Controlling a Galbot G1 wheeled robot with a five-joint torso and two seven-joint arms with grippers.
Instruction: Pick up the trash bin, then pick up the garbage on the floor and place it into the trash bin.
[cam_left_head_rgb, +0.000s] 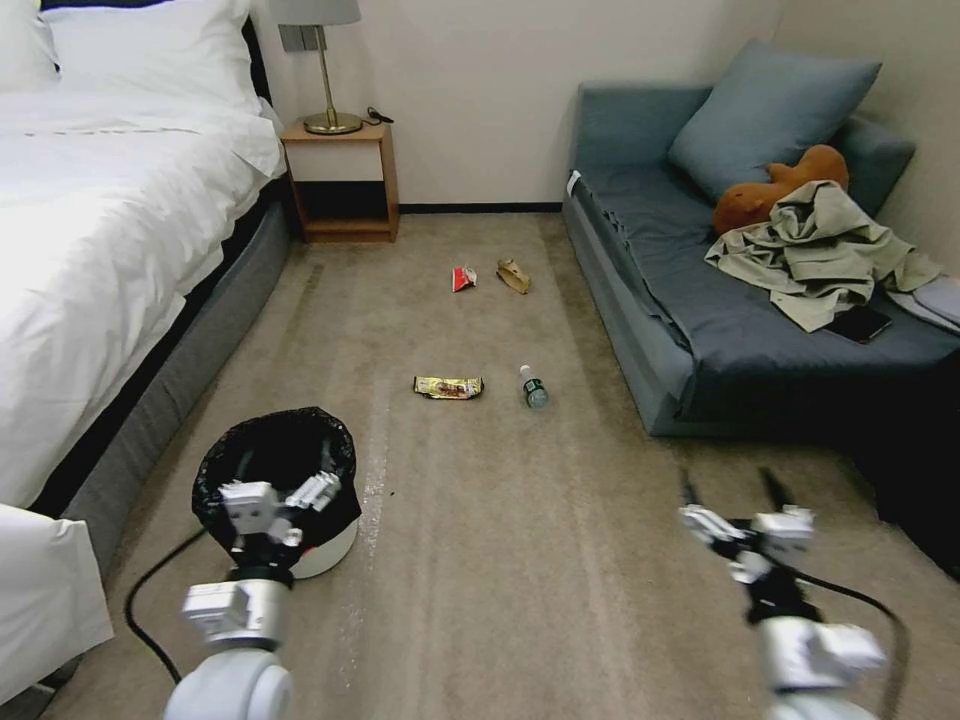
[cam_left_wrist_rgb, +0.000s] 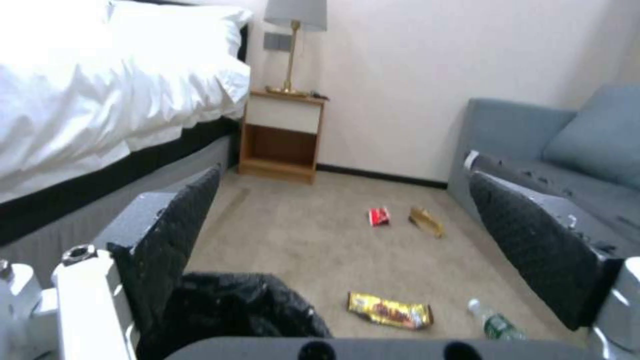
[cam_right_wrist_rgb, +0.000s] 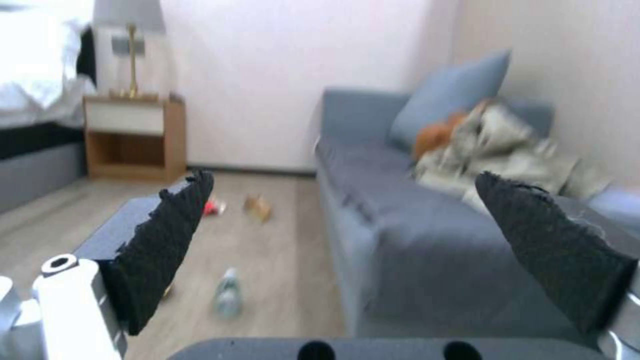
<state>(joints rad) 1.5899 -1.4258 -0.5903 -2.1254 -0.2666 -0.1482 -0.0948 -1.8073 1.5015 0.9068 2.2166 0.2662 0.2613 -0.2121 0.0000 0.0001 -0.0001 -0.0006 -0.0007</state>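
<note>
the left gripper (cam_left_head_rgb: 283, 497) covers the near rim of the trash bin (cam_left_head_rgb: 330, 556), and the bin's black bag hides whatever lies inside; in the left wrist view the bin (cam_left_wrist_rgb: 233, 310) is cut off by the lower edge. the print on the gold-yellow wrapper (cam_left_head_rgb: 448, 387), bottle (cam_left_head_rgb: 533, 387), red-white packet (cam_left_head_rgb: 464, 278) and brown paper bag (cam_left_head_rgb: 513, 276) is too small to read. in the right wrist view the bottle (cam_right_wrist_rgb: 228, 294) and garment (cam_right_wrist_rgb: 507, 150) are blurred, and the wrapper sits mostly behind a finger
</note>
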